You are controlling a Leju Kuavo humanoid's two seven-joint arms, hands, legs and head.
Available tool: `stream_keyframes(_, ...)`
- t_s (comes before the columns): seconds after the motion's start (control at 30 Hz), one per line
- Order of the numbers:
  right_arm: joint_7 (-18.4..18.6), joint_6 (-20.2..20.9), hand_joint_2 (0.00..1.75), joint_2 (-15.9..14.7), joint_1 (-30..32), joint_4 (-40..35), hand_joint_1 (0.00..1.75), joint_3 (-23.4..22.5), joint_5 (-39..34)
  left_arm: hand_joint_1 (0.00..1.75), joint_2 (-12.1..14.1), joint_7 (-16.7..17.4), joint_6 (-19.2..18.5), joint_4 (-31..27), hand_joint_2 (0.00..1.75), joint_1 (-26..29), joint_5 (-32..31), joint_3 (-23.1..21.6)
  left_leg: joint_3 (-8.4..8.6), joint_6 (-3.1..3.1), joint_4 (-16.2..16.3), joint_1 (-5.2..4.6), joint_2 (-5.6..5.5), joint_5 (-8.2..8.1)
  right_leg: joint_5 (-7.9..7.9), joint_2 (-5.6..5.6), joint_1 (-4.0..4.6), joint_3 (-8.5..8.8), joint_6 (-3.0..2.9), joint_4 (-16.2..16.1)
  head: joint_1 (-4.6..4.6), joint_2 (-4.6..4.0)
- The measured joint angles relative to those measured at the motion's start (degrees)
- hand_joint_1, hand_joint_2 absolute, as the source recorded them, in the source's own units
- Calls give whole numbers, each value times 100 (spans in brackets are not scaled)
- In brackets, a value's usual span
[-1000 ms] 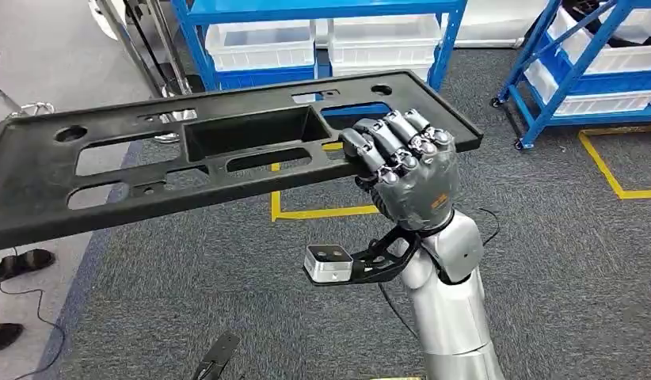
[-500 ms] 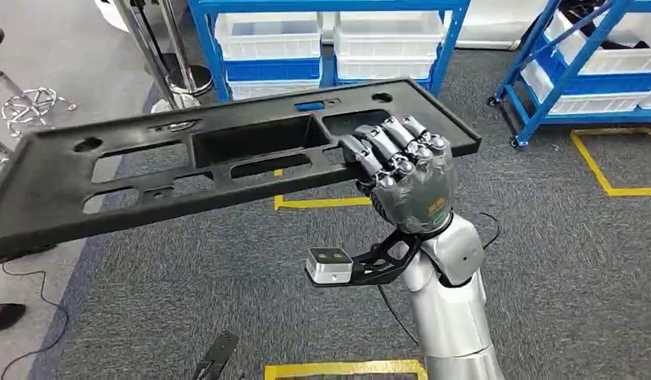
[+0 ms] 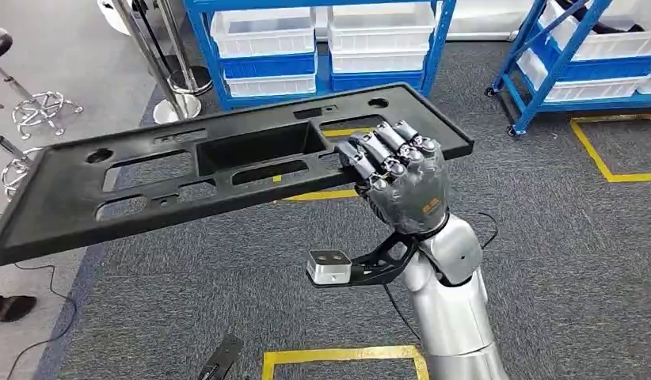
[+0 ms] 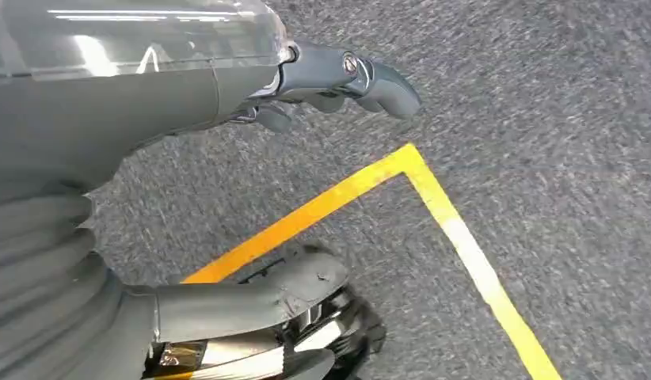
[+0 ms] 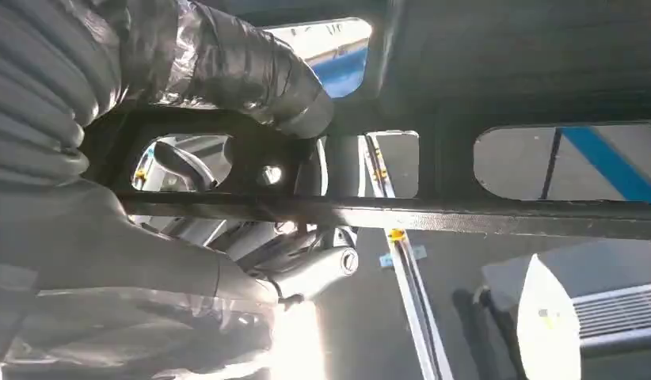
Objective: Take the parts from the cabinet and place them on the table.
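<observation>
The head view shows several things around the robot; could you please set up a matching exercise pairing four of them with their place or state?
Things:
1. long black plastic panel with cut-outs
2. white plastic bins
3. yellow tape lines
4. left hand

Places or states:
A. stuck to the grey carpet
B. hangs over the carpet, holding nothing
C. on the blue metal shelves
D. gripped near one end by the right hand

Pairs: 1-D, 2-C, 3-A, 4-B

The black part (image 3: pixel 227 170) hides the right hand's (image 3: pixel 405 186) thumb in the head view.
</observation>
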Motion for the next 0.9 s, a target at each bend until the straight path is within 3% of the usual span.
stream_keyframes(0.03,0,0,175,-13,-1,7,175,2,-15,0,2,-2,9,0,175,-4,2,-2,341,29,-531,-1,-2,197,13,4,1,-9,13,5,0,0)
stream_keyframes(0.07,0,0,175,-20,-1,9,175,7,-26,0,2,-9,15,0,175,-9,4,-4,624,68,-994,-10,-11,253,23,2,-1,-10,28,5,0,0)
stream_keyframes(0.1,0,0,175,-31,-7,9,175,7,-28,0,4,-13,17,0,175,-17,7,-7,768,90,-1177,-54,-15,165,48,2,16,-30,68,4,2,0)
stream_keyframes(0.17,0,0,175,-35,-6,28,175,22,-63,0,4,-17,28,0,175,-12,11,-11,731,119,-1220,-78,-19,197,87,-3,4,-32,130,-10,2,0)
stream_keyframes(0.23,0,0,175,-46,-7,41,175,24,-118,0,4,-17,31,0,175,-11,9,-28,727,200,-1286,-75,-16,256,128,-2,7,-29,196,-44,2,0)
stream_keyframes(0.27,0,0,175,-61,-4,44,175,24,-142,0,-13,-20,33,0,175,-10,9,-42,761,250,-1364,-14,-1,323,52,-3,3,-64,211,29,4,0)
stream_keyframes(0.3,0,0,175,-70,-19,48,175,24,-157,0,-17,-20,35,0,175,-19,9,-46,760,276,-1410,-35,-1,358,-105,11,30,-152,238,204,4,0)
stream_keyframes(0.37,0,0,175,-98,-16,74,175,28,-242,0,-28,-22,35,0,175,-24,9,-55,707,324,-1396,-53,38,388,-600,23,18,-555,267,1126,7,0)
stream_keyframes(0.4,0,0,175,-120,3,94,175,28,-299,0,-31,-22,35,0,175,-13,9,-63,682,329,-1383,-56,49,392,-751,23,11,-750,274,1554,2,0)
stream_keyframes(0.43,0,-2,175,-140,11,109,175,31,-339,0,-31,-22,35,0,175,-5,9,-74,660,328,-1363,-55,68,391,-765,21,4,-844,283,1758,4,0)
stream_keyframes(0.5,0,-2,175,-173,10,146,175,44,-380,0,-35,-22,35,0,175,0,2,-87,638,316,-1316,-47,120,380,-471,-2,-29,-672,305,1434,4,0)
stream_keyframes(0.57,0,-2,175,-177,2,162,175,52,-391,0,-39,-22,35,0,175,-4,2,-94,635,274,-1244,-36,195,331,28,-150,-52,-129,313,403,4,0)
stream_keyframes(0.6,0,-2,175,-179,-9,172,175,55,-411,0,-35,-22,35,0,175,-4,2,-96,606,232,-1198,-63,221,299,-36,-372,-13,-17,309,164,4,0)
stream_keyframes(0.63,0,0,175,-177,-32,179,175,72,-428,0,-35,-22,39,0,175,-11,2,-96,561,194,-1112,-92,247,266,-48,-378,16,-19,241,59,0,0)
stream_keyframes(0.73,0,-2,175,-184,-33,214,175,90,-466,0,-35,-17,57,0,175,-9,2,-101,552,150,-1126,-97,432,274,-5,-198,33,-93,120,100,4,0)
stream_keyframes(0.77,0,0,175,-184,-34,216,175,94,-472,0,-33,-15,59,0,175,-16,4,-107,514,108,-1082,-80,381,208,25,-157,4,-84,73,72,-2,0)
stream_keyframes(0.8,0,-2,175,-184,-47,216,175,101,-481,0,-33,-15,63,0,175,-22,7,-109,478,77,-920,-54,194,57,38,-111,3,-92,49,71,0,0)
stream_keyframes(0.83,0,0,175,-177,-53,221,175,114,-485,0,-33,-15,66,0,175,-25,13,-114,341,62,-594,-46,98,-161,50,-71,2,-103,24,71,-4,0)
stream_keyframes(0.9,0,0,175,-175,-52,223,175,129,-520,0,-24,-13,70,0,175,-10,20,-118,-46,42,287,-41,28,-557,67,39,18,-126,-1,75,0,0)
